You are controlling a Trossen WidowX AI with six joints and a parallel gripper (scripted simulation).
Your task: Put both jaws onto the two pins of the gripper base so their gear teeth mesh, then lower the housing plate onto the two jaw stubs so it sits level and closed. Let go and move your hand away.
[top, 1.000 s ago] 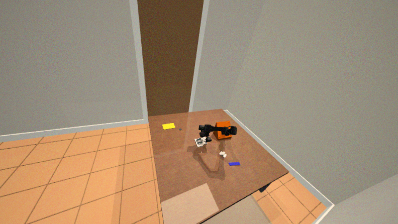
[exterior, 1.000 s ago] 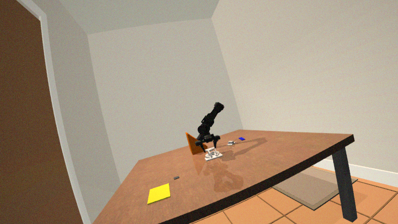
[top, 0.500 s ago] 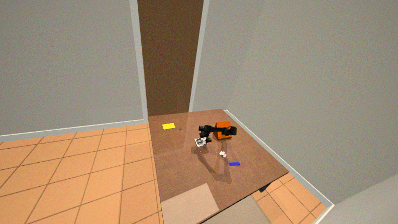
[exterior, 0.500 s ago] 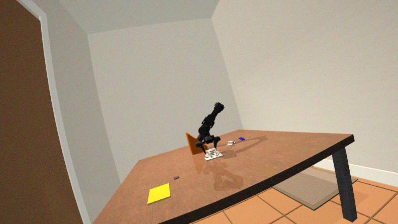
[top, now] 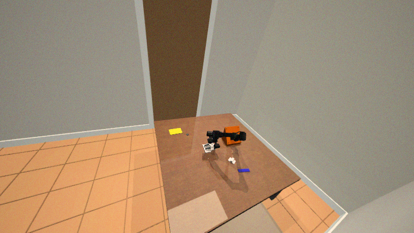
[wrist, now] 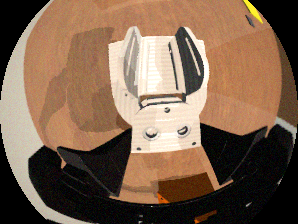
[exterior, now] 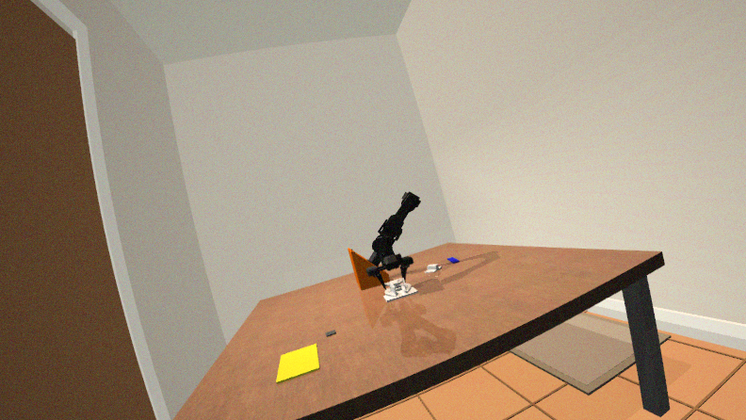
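Note:
The white gripper base (top: 207, 150) (exterior: 411, 295) (wrist: 114, 56) lies flat on the table. Two jaws stand on it side by side, a light-sided left jaw (wrist: 131, 65) and a dark-sided right jaw (wrist: 194, 62) in the wrist view. My gripper (top: 213, 143) (exterior: 394, 284) (wrist: 165, 128) is shut on the white housing plate (wrist: 166, 144), with one finger at each side edge. The plate, with two large holes, is low over the near end of the base and overlaps the jaws' near ends. The pins, stubs and gear teeth are hidden; whether the plate touches or sits level, I cannot tell.
An orange wedge (top: 231, 130) (exterior: 364, 276) stands beside the arm. Small white parts (top: 231, 160) (exterior: 433, 267) and a blue block (top: 243, 170) (exterior: 453, 259) lie off to one side. A yellow sheet (top: 175, 131) (exterior: 299, 363) and a small grey piece (top: 187, 134) (exterior: 330, 332) lie on the other.

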